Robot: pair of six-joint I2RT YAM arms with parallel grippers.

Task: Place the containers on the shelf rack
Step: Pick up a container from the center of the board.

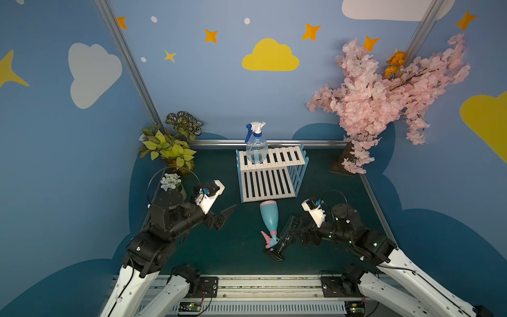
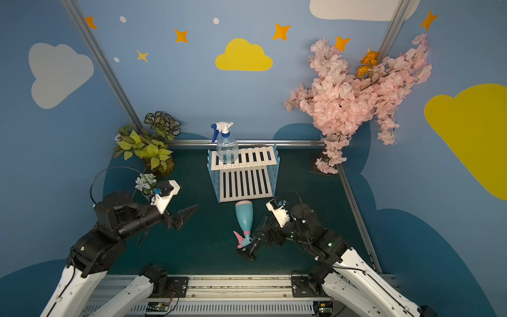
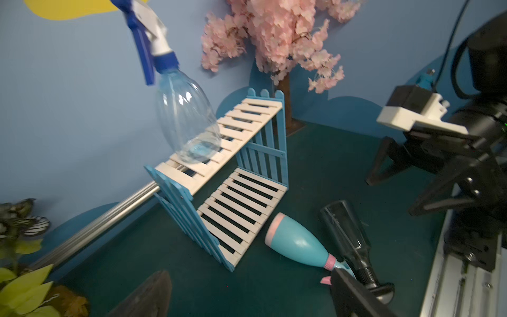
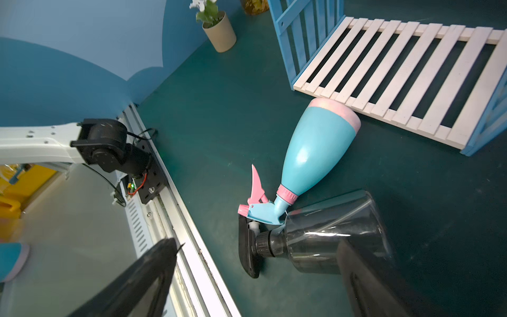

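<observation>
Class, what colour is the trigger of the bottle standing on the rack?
The trigger is blue, on a white sprayer; best seen in the left wrist view.

We see a spray bottle (image 1: 256,148) on the upper shelf (image 1: 284,157) of the rack (image 1: 267,184), at the left end. Nearer, a second bottle (image 1: 269,216) lies on the table (image 1: 233,247), with a third bottle (image 4: 329,227) touching it on the right.

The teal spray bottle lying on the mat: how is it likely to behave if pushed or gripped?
The teal bottle lies on its side with a round, tapering body, so a push would probably roll it in an arc. Its sprayer seems to rest against the dark bottle, so lifting it might drag that one along.
</observation>
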